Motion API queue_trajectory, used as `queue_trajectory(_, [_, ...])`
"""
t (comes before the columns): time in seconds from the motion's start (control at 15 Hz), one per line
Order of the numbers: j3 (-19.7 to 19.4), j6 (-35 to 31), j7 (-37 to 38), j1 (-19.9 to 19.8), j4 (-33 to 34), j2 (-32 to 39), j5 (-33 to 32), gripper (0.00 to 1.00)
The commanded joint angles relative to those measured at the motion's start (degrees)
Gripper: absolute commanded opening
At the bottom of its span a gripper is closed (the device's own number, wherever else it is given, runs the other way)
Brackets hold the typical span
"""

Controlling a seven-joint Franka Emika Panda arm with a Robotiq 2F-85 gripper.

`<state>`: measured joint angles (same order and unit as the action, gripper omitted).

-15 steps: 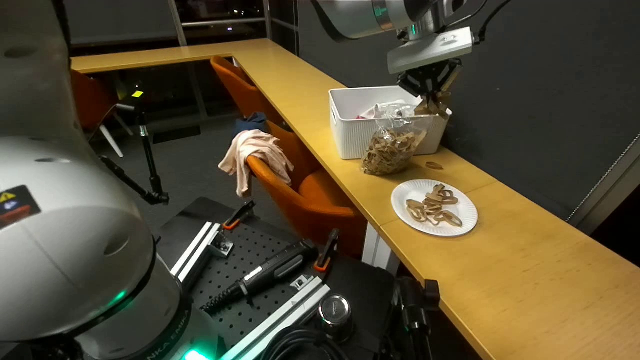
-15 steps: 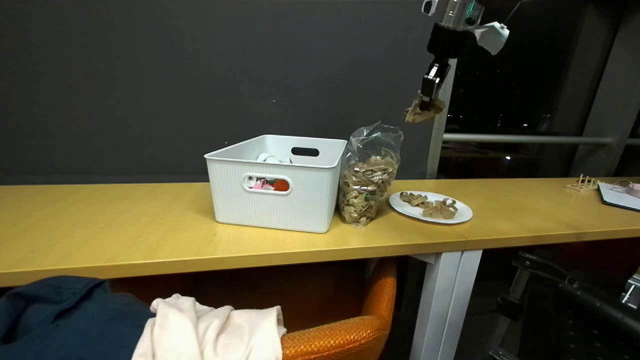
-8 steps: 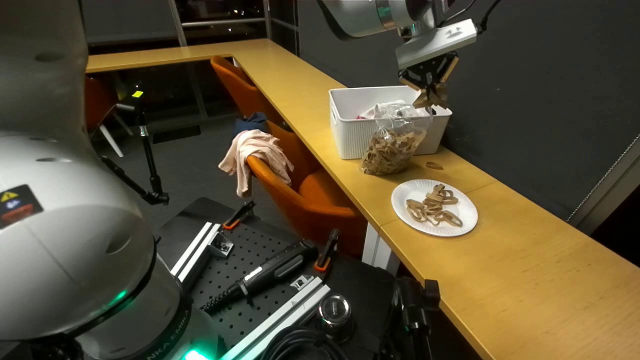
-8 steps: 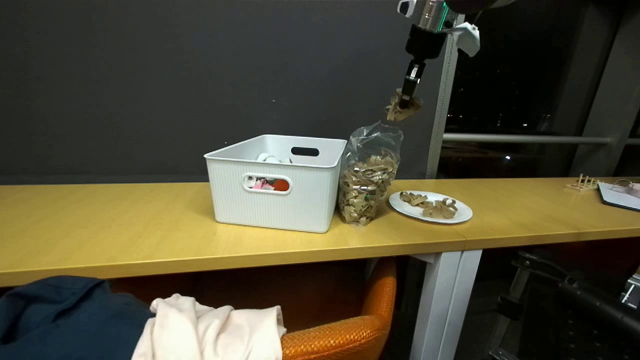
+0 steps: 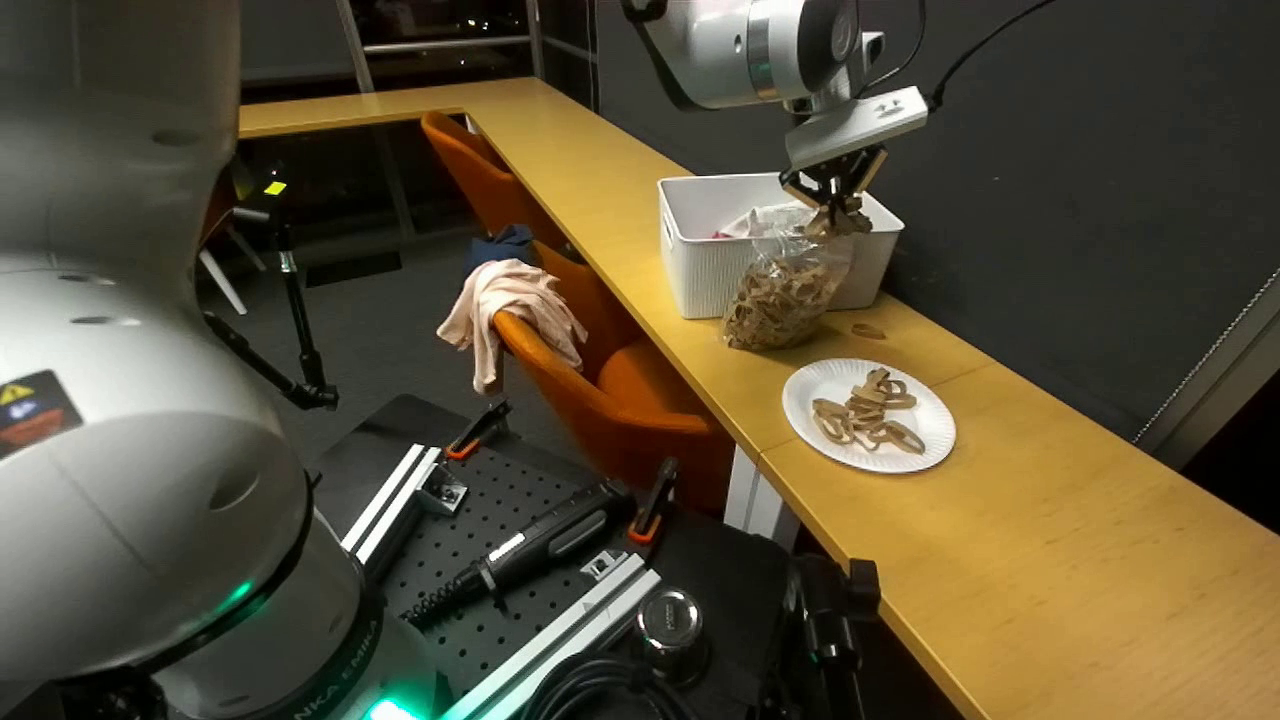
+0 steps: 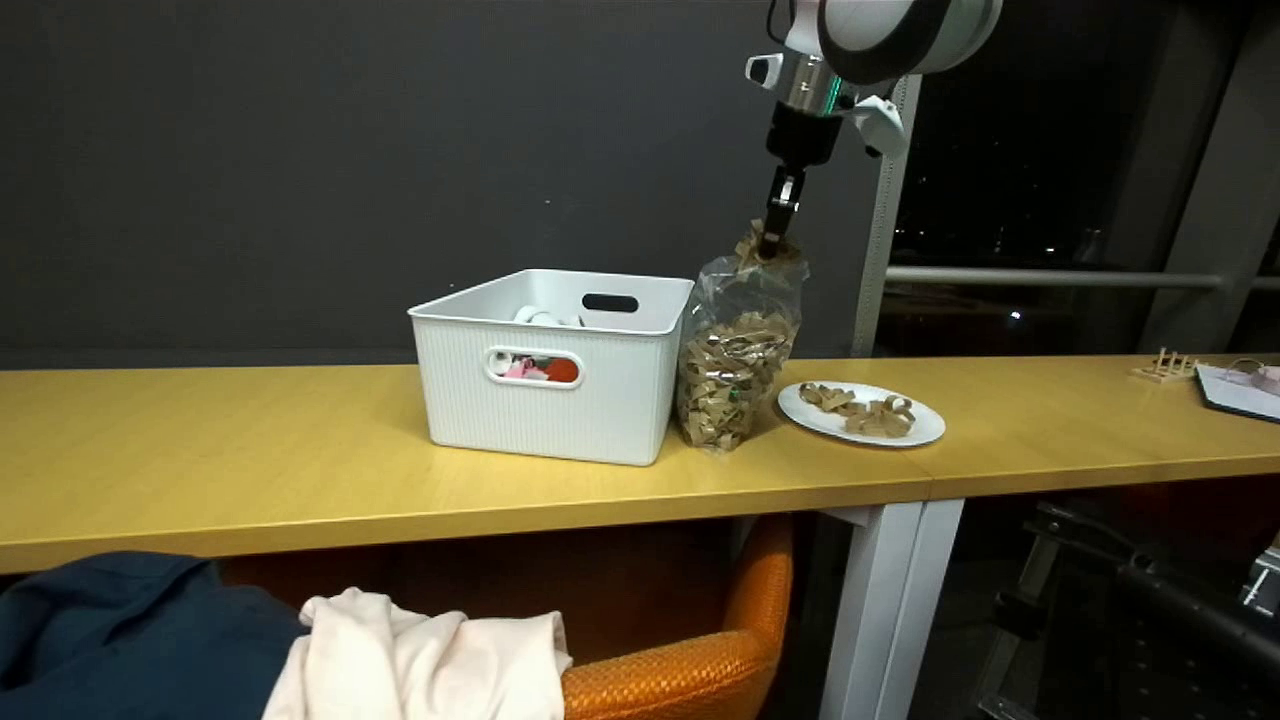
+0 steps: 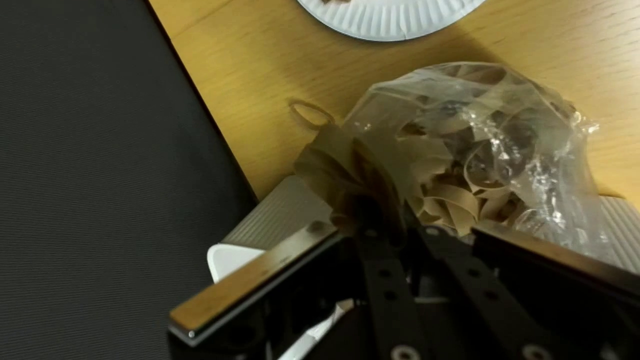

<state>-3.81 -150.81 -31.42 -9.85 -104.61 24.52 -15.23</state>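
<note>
- One pincer, pointing down, its fingers barely parted and clenched on a bunch of tan bands. The bands poke out on both sides of the fingers; they overlap too much to count.
- The bunch is at the mouth of the one clear bag; whether it touches the plastic cannot be told.
- The bag stands upright on the table, well filled with more such bands, too many to count.
- One loose band lies near the bag, to its right in an exterior view, on the side toward the wall.
- One white box stands just left of the bag in an exterior view; white, pink and red things show inside.
- One white plate lies near the bag, on the side away from the box, with several overlapping loops of the same tan kind on it.
- Two orange chairs stand along the table. Over the nearer one hang two cloths, one navy, one pink.
- At the near left, the black cart bears two clamps, two metal rails and one black tool.
- One peg rack sits at the far right.
</note>
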Motion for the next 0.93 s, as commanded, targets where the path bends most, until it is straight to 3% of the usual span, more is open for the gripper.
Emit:
queue_trajectory(0.0, [0.42,1.01,1.41,1.15,-1.58,-1.16,-0.93,0.02])
queue_trajectory(0.6, [0.49,0.69,3.63,2.60,-4.78,-3.24,-1.19,0.02])
queue_trajectory(0.67, [0.56,0.81,3.97,2.55,-5.05,-3.56,-0.90,0.07])
queue_trajectory(0.73, [0.51,0.73,4.34,2.57,-5.33,-3.83,-0.89,0.34])
queue_trajectory(0.87, [0.40,0.64,4.90,2.57,-6.08,-4.65,-0.92,0.42])
